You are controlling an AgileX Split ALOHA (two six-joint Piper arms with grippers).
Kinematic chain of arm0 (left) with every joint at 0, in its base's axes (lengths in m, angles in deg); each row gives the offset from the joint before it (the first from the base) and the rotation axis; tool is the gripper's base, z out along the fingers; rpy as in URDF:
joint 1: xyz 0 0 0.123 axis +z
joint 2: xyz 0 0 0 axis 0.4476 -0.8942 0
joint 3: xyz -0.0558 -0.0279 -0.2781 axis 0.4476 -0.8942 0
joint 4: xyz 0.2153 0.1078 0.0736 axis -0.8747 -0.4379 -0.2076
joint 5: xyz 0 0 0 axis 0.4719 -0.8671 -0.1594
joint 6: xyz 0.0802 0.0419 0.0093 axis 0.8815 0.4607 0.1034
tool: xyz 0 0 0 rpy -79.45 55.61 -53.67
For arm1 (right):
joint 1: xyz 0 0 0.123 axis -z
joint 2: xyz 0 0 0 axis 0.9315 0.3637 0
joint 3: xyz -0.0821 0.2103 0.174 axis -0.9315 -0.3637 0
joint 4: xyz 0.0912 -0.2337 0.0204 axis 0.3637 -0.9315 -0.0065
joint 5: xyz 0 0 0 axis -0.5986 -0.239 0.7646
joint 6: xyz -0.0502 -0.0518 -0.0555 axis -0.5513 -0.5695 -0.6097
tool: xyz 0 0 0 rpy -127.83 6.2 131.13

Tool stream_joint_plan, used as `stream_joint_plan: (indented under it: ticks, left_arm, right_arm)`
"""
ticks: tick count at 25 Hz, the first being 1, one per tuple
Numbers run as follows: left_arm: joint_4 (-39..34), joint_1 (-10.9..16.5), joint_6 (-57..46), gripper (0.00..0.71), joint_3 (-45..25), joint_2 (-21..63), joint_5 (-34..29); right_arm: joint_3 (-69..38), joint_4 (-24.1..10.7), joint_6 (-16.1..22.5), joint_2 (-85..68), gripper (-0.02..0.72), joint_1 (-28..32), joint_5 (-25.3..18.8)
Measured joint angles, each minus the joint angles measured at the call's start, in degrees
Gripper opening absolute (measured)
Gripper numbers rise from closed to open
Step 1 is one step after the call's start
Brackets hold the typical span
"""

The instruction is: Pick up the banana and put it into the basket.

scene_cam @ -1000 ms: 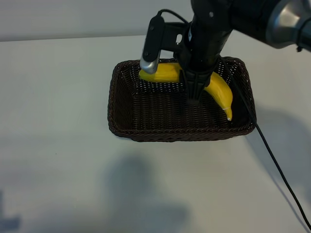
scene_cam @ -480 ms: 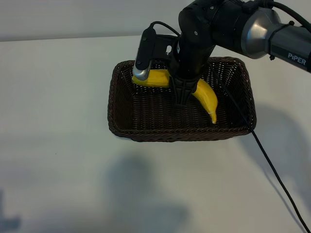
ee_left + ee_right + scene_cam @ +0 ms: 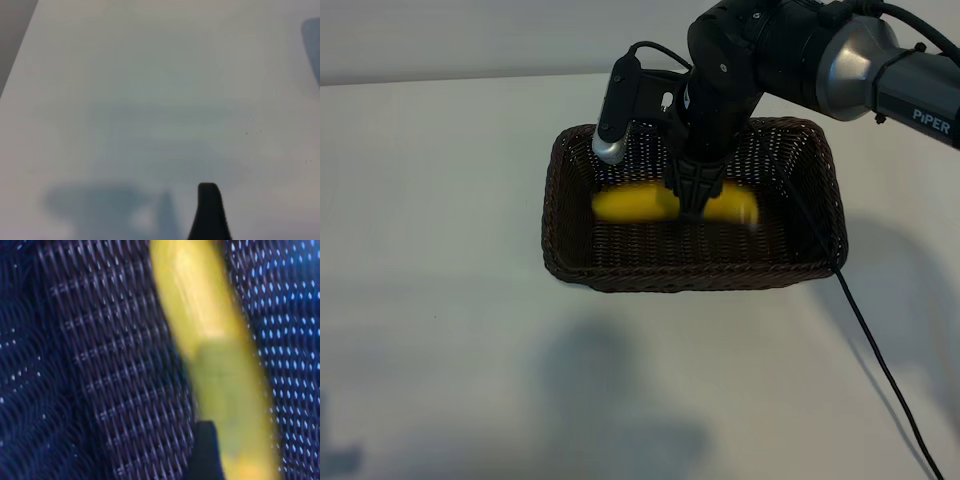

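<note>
The dark brown wicker basket (image 3: 690, 282) stands mid-table. The yellow banana (image 3: 630, 203) is inside it, smeared by motion, lying across the floor just under my right gripper (image 3: 688, 196). That gripper hangs over the basket's middle, pointing down, open and holding nothing. In the right wrist view the blurred banana (image 3: 215, 355) runs over the basket weave (image 3: 100, 365) beside one dark fingertip (image 3: 205, 450). In the left wrist view one dark fingertip (image 3: 209, 207) of my left gripper shows over bare white table, with nothing against it. The left arm is outside the exterior view.
The white table (image 3: 440, 250) stretches around the basket on all sides. A black cable (image 3: 880, 360) trails from the right arm across the table to the front right. The arm's shadow lies in front of the basket.
The banana has dropped out of my right gripper onto the basket floor. Half a second ago it hung tilted in the fingers. The gripper itself has barely moved.
</note>
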Motion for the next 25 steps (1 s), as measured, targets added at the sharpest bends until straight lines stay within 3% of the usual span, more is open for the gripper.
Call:
stream_joint_plan:
  ticks: [4, 10, 13, 20, 25]
  left_arm:
    - [0.0, 0.0, 0.0, 0.56, 0.0, 0.0, 0.0]
    - [0.0, 0.0, 0.0, 0.56, 0.0, 0.0, 0.0]
    - [0.0, 0.0, 0.0, 0.56, 0.0, 0.0, 0.0]
    - [0.0, 0.0, 0.0, 0.56, 0.0, 0.0, 0.0]
    - [0.0, 0.0, 0.0, 0.56, 0.0, 0.0, 0.0]
  right_arm:
    - [0.0, 0.05, 3.82, 0.0, 0.627, 0.0, -0.83]
    - [0.26, 0.22, 18.36, 0.0, 0.607, 0.0, -5.76]
    - [1.51, 0.17, 23.5, 0.0, 0.59, 0.14, -9.28]
    - [7.51, 2.98, 30.14, 0.0, 0.586, 5.44, -15.77]
    - [8.63, 5.9, 33.62, -0.06, 0.584, 14.28, -18.36]
